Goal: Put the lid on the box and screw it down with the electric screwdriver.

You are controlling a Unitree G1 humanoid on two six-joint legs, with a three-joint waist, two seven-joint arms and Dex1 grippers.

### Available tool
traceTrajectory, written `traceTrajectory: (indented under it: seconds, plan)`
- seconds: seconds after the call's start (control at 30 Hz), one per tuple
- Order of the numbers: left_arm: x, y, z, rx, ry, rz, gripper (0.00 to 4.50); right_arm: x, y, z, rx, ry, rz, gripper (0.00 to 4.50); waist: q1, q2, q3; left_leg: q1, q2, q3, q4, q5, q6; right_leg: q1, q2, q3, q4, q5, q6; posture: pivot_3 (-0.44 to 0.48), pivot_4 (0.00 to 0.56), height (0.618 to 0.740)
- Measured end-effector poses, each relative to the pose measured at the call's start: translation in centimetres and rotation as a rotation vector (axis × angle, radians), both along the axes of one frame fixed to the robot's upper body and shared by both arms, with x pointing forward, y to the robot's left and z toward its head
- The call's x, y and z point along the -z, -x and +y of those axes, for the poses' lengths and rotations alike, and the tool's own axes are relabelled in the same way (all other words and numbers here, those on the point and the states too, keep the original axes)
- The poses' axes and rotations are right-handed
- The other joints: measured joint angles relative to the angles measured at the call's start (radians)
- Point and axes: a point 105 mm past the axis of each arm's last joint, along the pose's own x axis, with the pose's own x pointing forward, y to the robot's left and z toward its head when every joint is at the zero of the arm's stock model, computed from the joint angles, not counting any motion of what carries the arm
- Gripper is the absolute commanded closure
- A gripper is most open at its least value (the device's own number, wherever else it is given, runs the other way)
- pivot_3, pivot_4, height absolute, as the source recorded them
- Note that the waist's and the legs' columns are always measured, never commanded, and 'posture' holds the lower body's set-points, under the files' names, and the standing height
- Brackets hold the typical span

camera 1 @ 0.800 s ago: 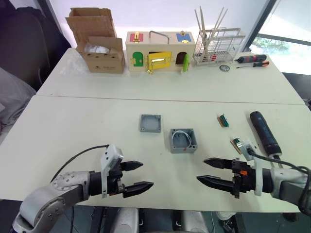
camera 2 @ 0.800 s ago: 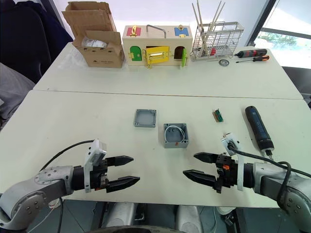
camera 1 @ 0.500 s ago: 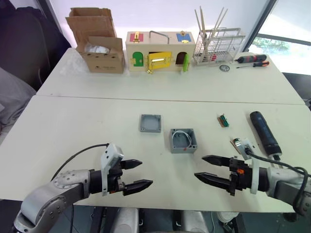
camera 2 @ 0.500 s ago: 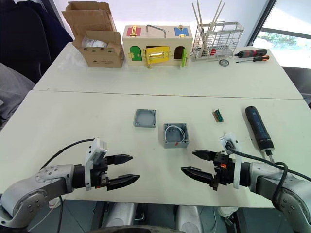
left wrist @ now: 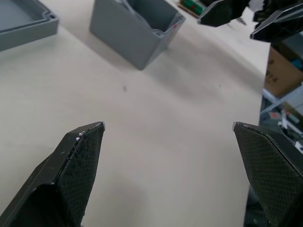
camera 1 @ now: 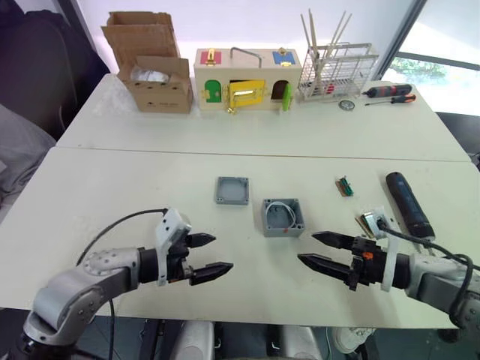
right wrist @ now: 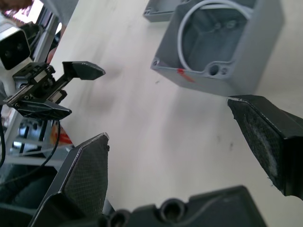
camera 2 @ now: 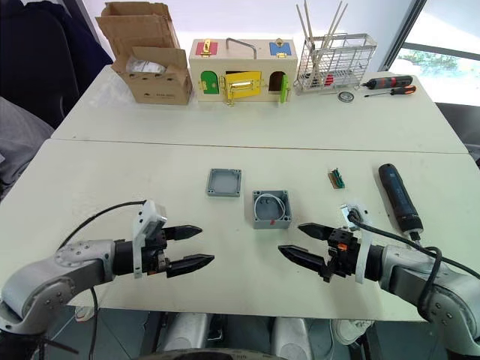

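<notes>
Lid (camera 1: 232, 190): plain grey.
Box (camera 1: 283, 217): grey, white wire coiled inside, small red mark on one side.
Electric screwdriver (camera 1: 407, 204): black.
Left end effector (camera 1: 207, 255): black fingers with cross-hatched pads, white wrist bracket.
Right end effector (camera 1: 322, 250): black fingers, small red-orange spot at the base.
Table (camera 1: 112, 187): cream-white.
Cardboard box (camera 1: 152, 64): brown.
Wooden latch box (camera 1: 247, 80): pale wood; red, blue, green and yellow panels.
Wire rack (camera 1: 336, 72): white.
Hand screwdrivers (camera 1: 388, 93): red and black.
</notes>
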Motion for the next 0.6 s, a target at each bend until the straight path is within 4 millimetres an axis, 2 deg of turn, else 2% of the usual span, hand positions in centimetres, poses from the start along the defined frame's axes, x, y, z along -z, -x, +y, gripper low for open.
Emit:
traceTrajectory:
  seconds: [0.07, 0.13, 0.23, 0.3, 0.37, 0.47, 0.6]
  plan:
    - [-1.7, -1.9, 1.0, 0.006, -0.054, -0.041, 0.03, -0.6, -0.1, -0.4, 0.025, 0.0, -0.005, 0.0, 0.001, 0.0, 0.0, 0.0, 0.0, 0.0, 0.0, 0.0, 0.0, 0.0, 0.0, 0.0, 0.0, 0.0, 0.0, 0.0, 0.15, 0.728]
    - [-5.3, -4.6, 1.3, 0.035, -0.083, -0.151, 0.03, -1.9, -0.3, -0.6, 0.036, 0.016, -0.065, 0.0, 0.001, 0.0, 0.0, 0.0, -0.001, 0.0, 0.0, 0.0, 0.0, 0.0, 0.001, 0.0, -0.001, 0.0, 0.0, 0.0, 0.15, 0.728]
    - [-8.1, -6.6, 0.1, 0.139, -0.114, -0.245, 0.03, -2.8, -0.4, -0.5, 0.043, 0.045, -0.121, 0.0, -0.004, 0.0, 0.0, 0.0, -0.004, 0.002, 0.0, 0.0, 0.0, 0.001, 0.0, 0.0, -0.002, 0.002, 0.004, 0.0, 0.15, 0.728]
    - [-8.7, -8.1, -1.7, 0.23, -0.116, -0.268, 0.03, -2.9, -0.4, -0.7, 0.059, 0.066, -0.139, 0.0, 0.001, -0.002, 0.001, -0.002, -0.006, 0.002, 0.0, 0.003, -0.004, 0.0, 0.001, 0.0, -0.002, 0.002, 0.005, 0.0, 0.15, 0.728]
    - [-9.3, -9.1, -4.4, 0.355, -0.119, -0.307, 0.03, -2.7, -0.1, -0.7, 0.062, 0.111, -0.156, 0.0, 0.008, -0.003, 0.001, -0.003, -0.007, 0.003, 0.001, 0.003, -0.004, 0.0, 0.0, -0.001, -0.002, 0.002, 0.005, 0.0, 0.15, 0.728]
    - [-9.2, -8.6, -8.2, 0.536, -0.114, -0.326, 0.03, -1.8, 0.2, -1.1, 0.081, 0.174, -0.153, 0.0, -0.001, -0.003, 0.001, -0.003, -0.007, 0.001, 0.002, 0.003, -0.003, 0.0, 0.0, 0.001, -0.002, 0.002, 0.005, 0.0, 0.15, 0.728]
    - [-6.5, -6.7, -11.5, 0.726, -0.186, -0.302, 0.03, -0.5, 0.3, -1.2, 0.09, 0.212, -0.142, 0.0, -0.014, -0.003, 0.001, -0.003, -0.006, 0.001, 0.001, 0.002, -0.002, -0.002, 0.001, 0.002, 0.0, 0.002, 0.006, 0.0, 0.15, 0.728]
